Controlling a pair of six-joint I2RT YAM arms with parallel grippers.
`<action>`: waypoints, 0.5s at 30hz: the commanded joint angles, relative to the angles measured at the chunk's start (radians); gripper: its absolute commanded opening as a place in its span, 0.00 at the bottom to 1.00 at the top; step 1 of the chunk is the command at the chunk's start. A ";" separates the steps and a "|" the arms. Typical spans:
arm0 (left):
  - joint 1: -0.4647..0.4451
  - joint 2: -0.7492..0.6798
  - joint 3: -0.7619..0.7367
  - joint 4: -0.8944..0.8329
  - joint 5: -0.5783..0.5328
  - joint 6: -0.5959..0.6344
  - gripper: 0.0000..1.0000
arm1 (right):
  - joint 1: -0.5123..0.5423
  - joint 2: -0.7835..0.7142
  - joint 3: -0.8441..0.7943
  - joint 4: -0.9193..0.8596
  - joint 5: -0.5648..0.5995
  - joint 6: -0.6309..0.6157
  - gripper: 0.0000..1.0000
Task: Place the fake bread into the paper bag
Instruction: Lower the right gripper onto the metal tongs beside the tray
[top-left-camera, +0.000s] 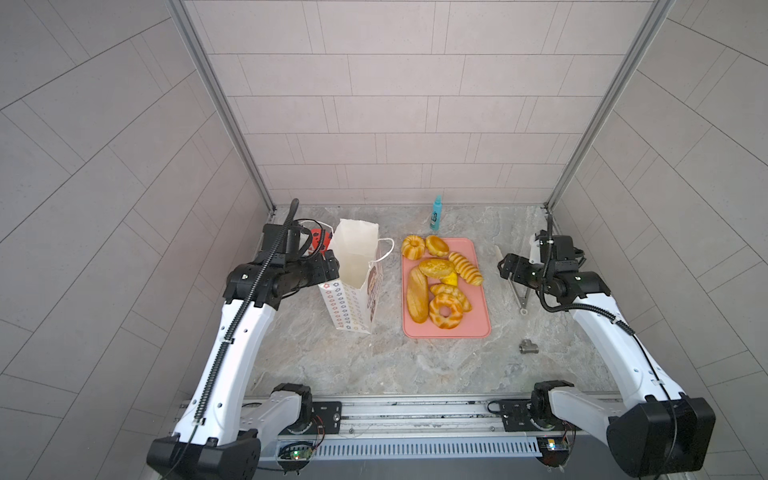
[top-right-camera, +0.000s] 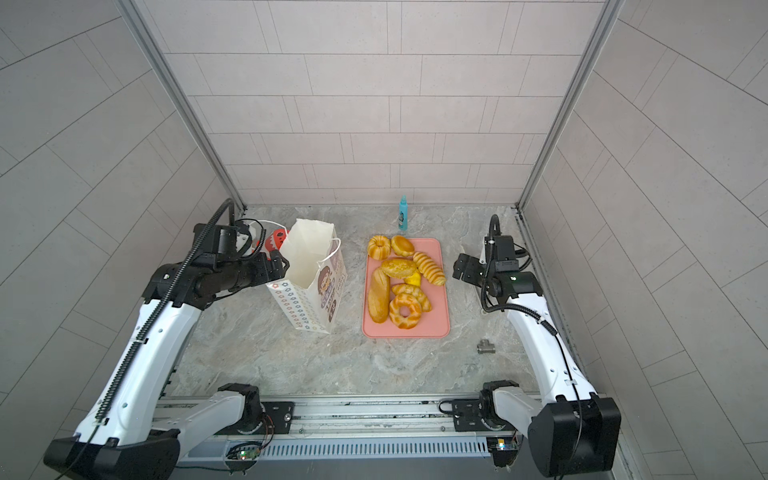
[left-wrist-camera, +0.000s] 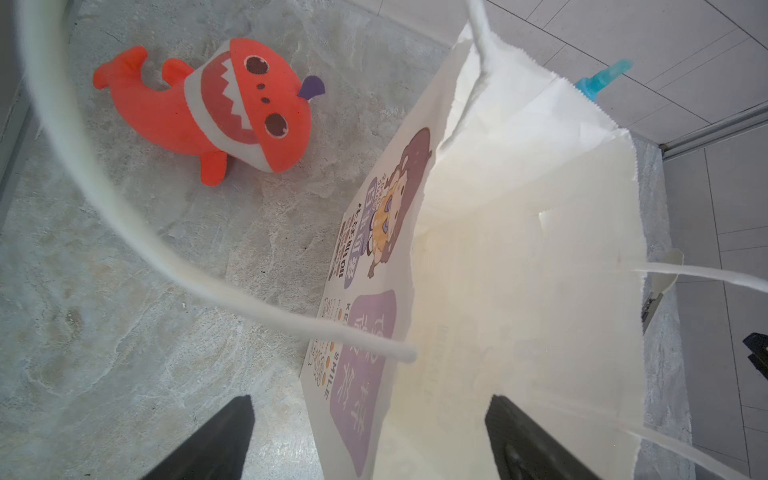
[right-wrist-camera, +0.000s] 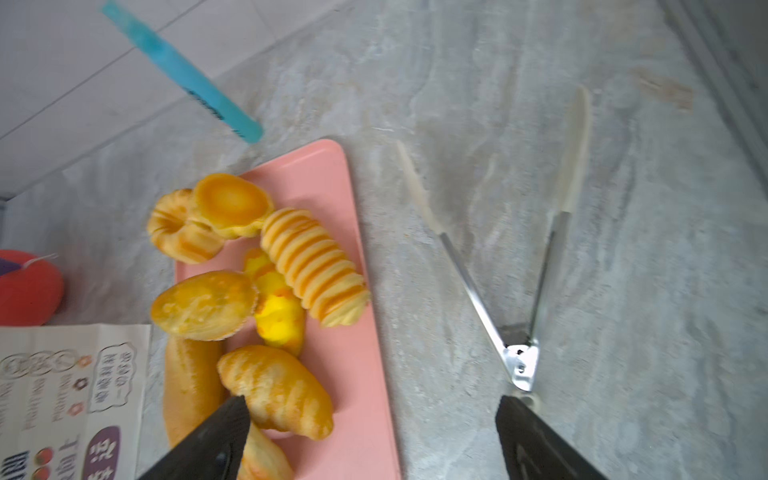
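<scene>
Nothing is in the bag yet, by the look of it: the glossy golden-yellow fake bread lies heaped on the flat pink plastic tray just right of centre in both top views. The tall white paper bag with cord handles stands upright to the tray's left, mouth open. The left gripper is at the bag's rim with its jaws spread wide. One finger looks to be outside the printed wall and the other over the mouth, pinching nothing. I judge its job is to close on that wall and hold the mouth open, keeping clear of the loose white cord handle; the light bag could tip if pushed. The right gripper is also spread and empty, low in the wrist view between the tray and the steel tongs with pale tips. A good first pick is the striped roll at the tray's right edge, gripped across its narrow width. The red-orange plush shark at upper left needs no handling.
</scene>
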 joint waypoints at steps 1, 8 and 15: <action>0.000 -0.002 -0.009 0.042 0.006 0.035 0.93 | -0.027 -0.040 -0.029 -0.043 0.107 0.000 0.96; -0.001 -0.022 -0.046 0.074 0.016 0.042 0.92 | -0.053 -0.029 -0.120 -0.012 0.184 -0.017 0.97; -0.001 -0.049 -0.105 0.136 0.059 0.025 0.95 | -0.059 0.090 -0.171 0.065 0.169 -0.039 0.97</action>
